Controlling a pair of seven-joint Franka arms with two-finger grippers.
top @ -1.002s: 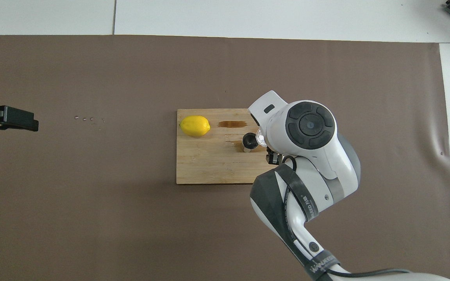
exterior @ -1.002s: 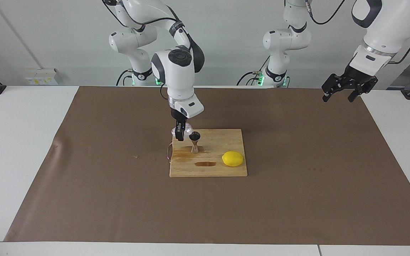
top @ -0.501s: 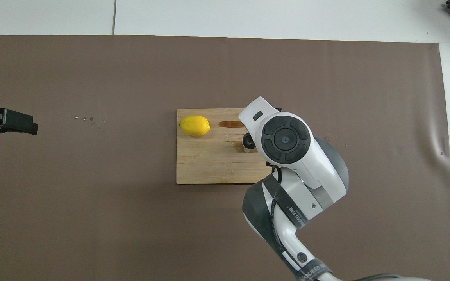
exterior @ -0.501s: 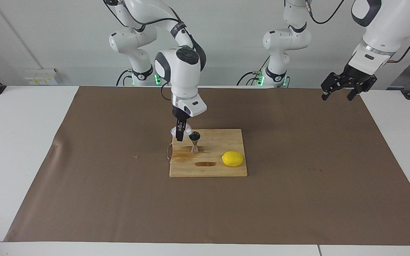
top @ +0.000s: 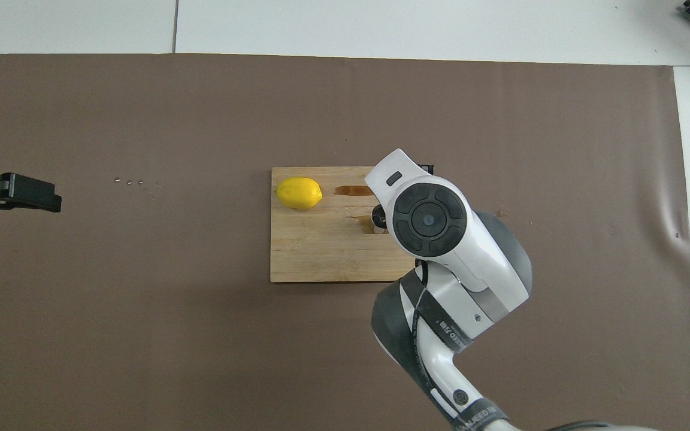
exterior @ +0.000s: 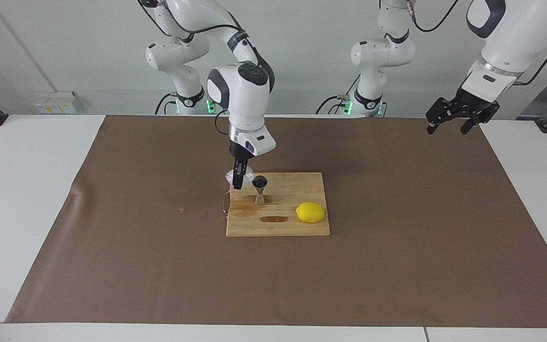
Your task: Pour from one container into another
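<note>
The small clear glass cup with a bumpy, whitish wall [exterior: 232, 176] is up in the air, pinched in the right end effector [exterior: 239, 183], whose fingers are clamped on it. It hangs over the corner of the pale wooden cutting board [exterior: 302, 185] that is nearer to the robots and toward the right arm's end of the counter, just beside the mouth of the small shiny steel hourglass-shaped jigger [exterior: 259, 189]. Whether cup and jigger touch cannot be told. In the overhead view the right arm's white wrist covers the cup, and only the edge of the jigger [top: 377, 218] shows beside it.

The jigger stands upright on the board. A wet brown patch [exterior: 246, 206] spreads on the wood at its foot, and a darker oval stain [exterior: 274, 219] lies farther from the robots. The yellow lemon [exterior: 310, 212] rests on the board toward the left arm's end, well apart from the jigger.

The board lies on a brown paper sheet [exterior: 159, 266] that covers the white counter [exterior: 17, 199].

The left end effector [exterior: 452, 122] waits in the air over the middle part of the brown sheet's edge at the left arm's end, its black fingers spread apart with nothing between them.
</note>
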